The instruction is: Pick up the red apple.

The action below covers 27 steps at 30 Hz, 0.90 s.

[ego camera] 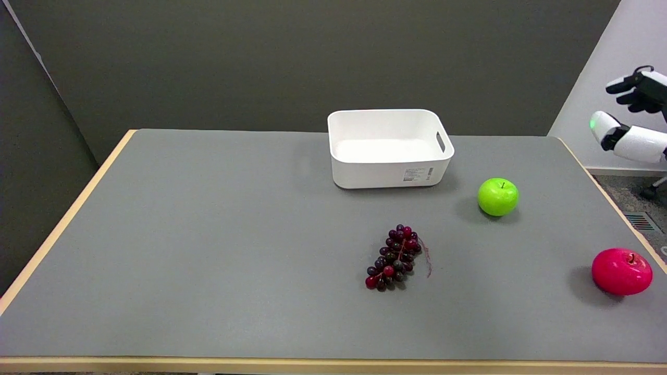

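Head view | right hand (638, 88) fingers apart, holding nothing | red apple (621, 271) | bin (365, 172) label unreadable

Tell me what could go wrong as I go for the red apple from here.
1. The red apple sits close to the table's right edge; a nudge from the robot hand could roll it off.
2. The robot hand is up in the air beyond that edge, far from the apple, so the approach crosses the edge and could clip it if it comes in low.
3. The green apple lies not far away; a wide sweep could knock it.
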Tool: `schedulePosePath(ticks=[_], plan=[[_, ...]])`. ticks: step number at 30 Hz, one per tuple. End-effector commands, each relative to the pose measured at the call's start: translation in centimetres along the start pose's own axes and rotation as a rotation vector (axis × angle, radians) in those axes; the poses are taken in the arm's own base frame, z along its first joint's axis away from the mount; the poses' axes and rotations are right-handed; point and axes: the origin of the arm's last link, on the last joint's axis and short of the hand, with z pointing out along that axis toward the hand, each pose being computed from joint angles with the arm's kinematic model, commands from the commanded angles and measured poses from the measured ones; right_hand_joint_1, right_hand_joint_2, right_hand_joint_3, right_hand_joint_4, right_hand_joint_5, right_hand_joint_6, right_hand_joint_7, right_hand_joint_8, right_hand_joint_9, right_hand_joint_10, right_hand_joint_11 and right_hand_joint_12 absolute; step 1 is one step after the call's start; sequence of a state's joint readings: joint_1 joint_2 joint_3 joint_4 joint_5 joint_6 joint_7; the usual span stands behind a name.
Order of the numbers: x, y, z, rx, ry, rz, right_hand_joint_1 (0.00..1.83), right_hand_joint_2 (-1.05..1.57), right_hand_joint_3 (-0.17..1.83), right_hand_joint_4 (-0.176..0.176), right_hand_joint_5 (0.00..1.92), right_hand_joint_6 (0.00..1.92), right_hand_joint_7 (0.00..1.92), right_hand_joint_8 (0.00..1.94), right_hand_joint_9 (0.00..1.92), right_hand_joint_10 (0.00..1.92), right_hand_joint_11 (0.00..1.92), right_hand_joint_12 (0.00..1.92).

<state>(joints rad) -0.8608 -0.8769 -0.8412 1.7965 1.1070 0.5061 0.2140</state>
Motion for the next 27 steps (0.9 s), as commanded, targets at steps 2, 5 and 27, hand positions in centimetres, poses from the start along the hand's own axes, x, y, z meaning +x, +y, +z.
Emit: schedulePosePath(ticks=[2, 5, 27], plan=[[-0.5, 3.3, -3.3, -0.111, -0.148, -0.113, 0.37, 0.64, 0.87, 0.12, 0.36, 0.71, 0.5, 0.52, 0.39, 0.94, 0.22, 1.35], [-0.1, 3.9, -4.0, -0.128, -0.159, -0.158, 0.38, 0.63, 0.87, 0.113, 0.34, 0.67, 0.47, 0.47, 0.34, 0.88, 0.18, 1.31], [1.4, 10.6, -6.1, -0.385, -0.266, -0.196, 0.29, 0.59, 0.86, 0.107, 0.3, 0.56, 0.35, 0.37, 0.21, 0.68, 0.08, 1.18]])
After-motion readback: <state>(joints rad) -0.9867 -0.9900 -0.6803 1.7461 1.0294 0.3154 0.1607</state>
